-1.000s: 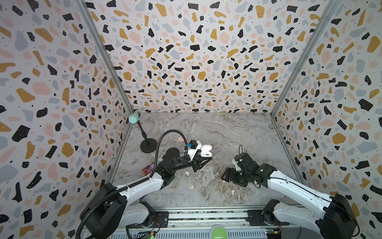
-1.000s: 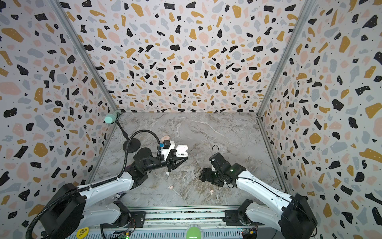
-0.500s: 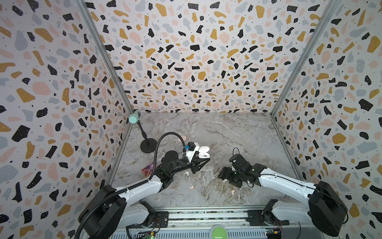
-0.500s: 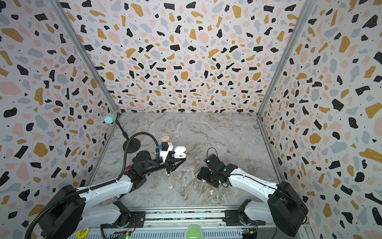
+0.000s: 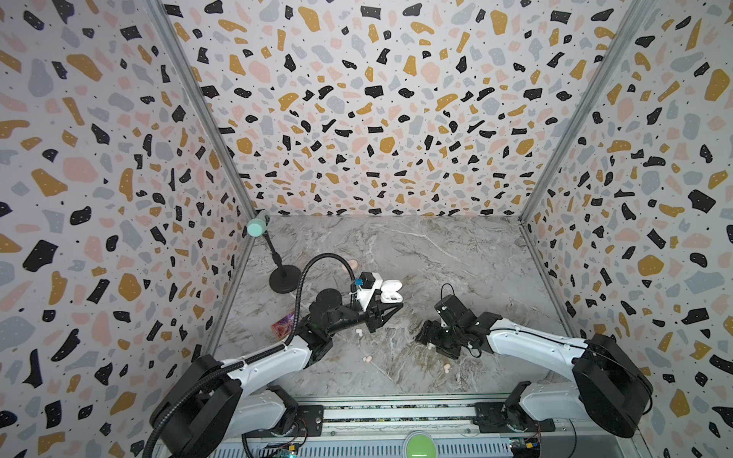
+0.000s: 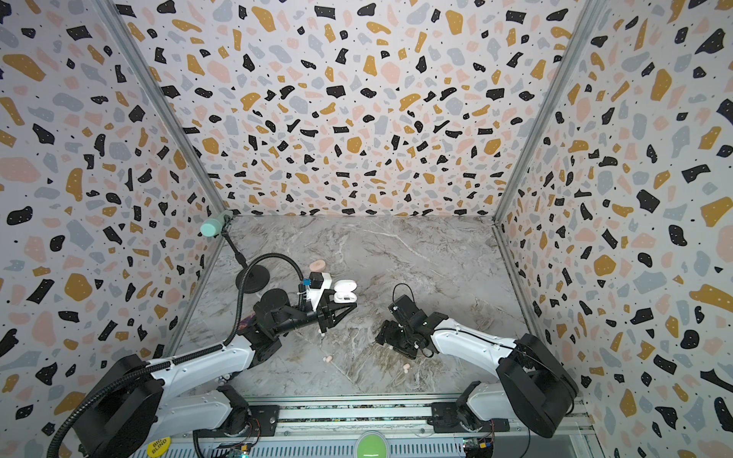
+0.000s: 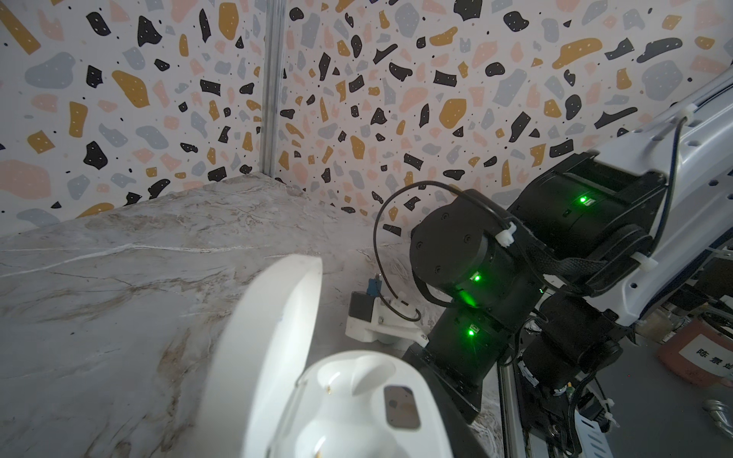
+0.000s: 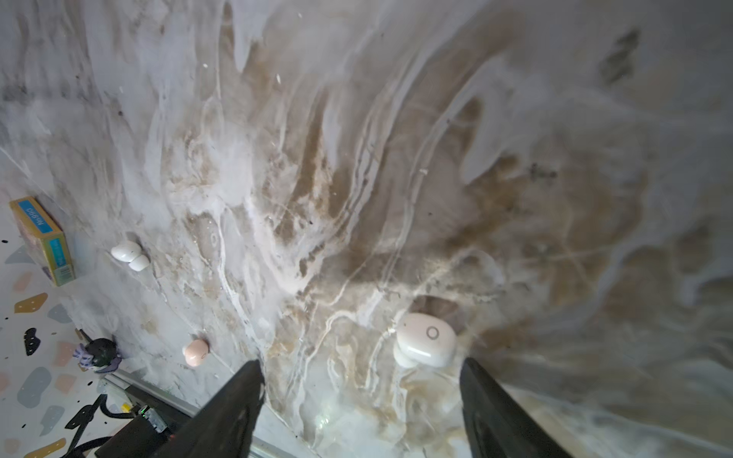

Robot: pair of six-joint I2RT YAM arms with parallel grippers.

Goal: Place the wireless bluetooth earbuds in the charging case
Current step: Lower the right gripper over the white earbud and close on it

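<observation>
Shifted centreward since earlier, the right tool (image 8: 363, 366) hung wide open, empty, over a small white rounded earbud (image 8: 426, 341) on the marble table (image 8: 357, 158); the left tool (image 5: 392, 304) gripped the open white charging case (image 7: 357, 396). Pick-up seemed in hand; next it needed centring, lowering, pinching.

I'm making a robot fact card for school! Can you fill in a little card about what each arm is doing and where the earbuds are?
left end effector: shut on white case
white case: lid open, both sockets look empty
right end effector: open, holding nothing
white earbud: just ahead of the right fingertips, not gripped
other loose buds: pink earbud, second white earbud
pink case: lies alone, untouched
</observation>
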